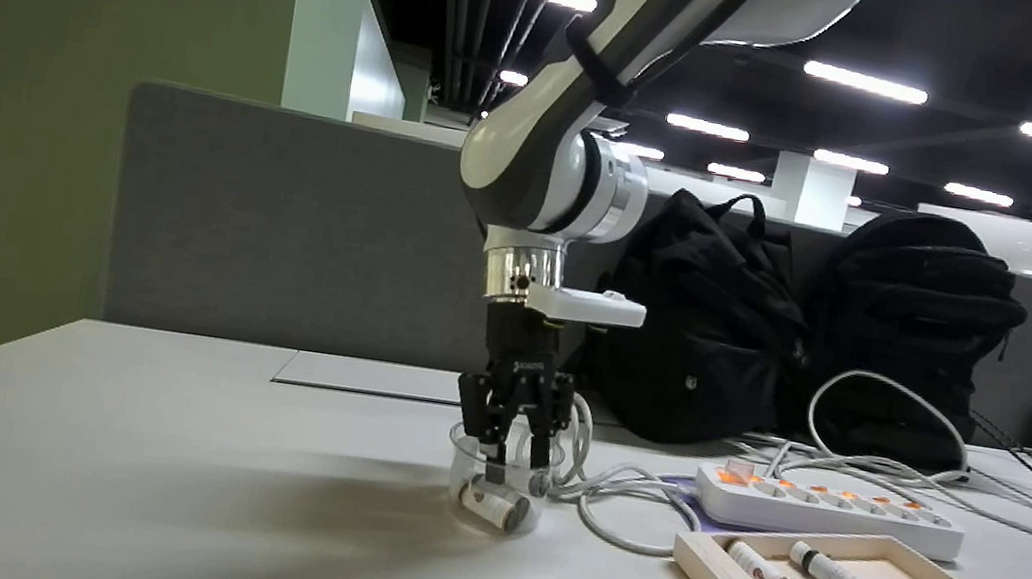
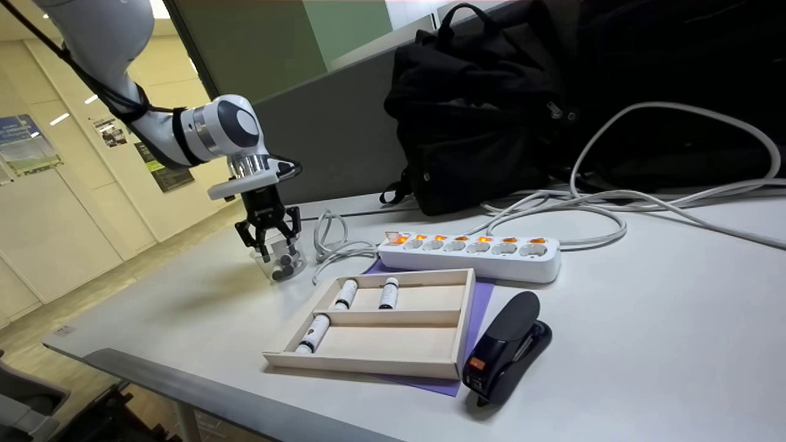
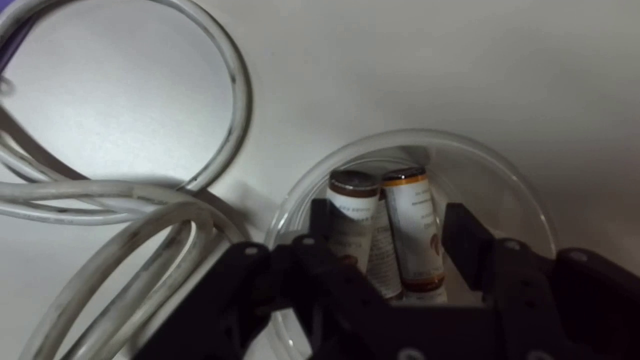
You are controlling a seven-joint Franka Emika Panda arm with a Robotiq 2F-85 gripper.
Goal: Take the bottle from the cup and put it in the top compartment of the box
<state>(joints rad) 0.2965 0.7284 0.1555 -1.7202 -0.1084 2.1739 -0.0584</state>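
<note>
The clear cup (image 1: 458, 488) stands on the table and holds several small bottles (image 1: 491, 505) with white labels. In the wrist view, bottles (image 3: 415, 230) lean and lie inside the cup (image 3: 415, 135). My gripper (image 3: 390, 225) is open, its fingertips down in the cup. Its fingers stand either side of the bottles; the left one is close against a bottle (image 3: 355, 207), the right one is slightly apart. The wooden box (image 2: 368, 364) has two bottles (image 2: 389, 293) in its back compartment and one bottle (image 2: 313, 334) in its front compartment.
A coiled white cable (image 3: 240, 100) lies right beside the cup. A white power strip (image 2: 470, 261) stands behind the box. A black stapler (image 2: 509, 350) lies beside the box, and a purple sheet (image 2: 482, 301) is under it. Black backpacks (image 1: 703, 326) stand at the back.
</note>
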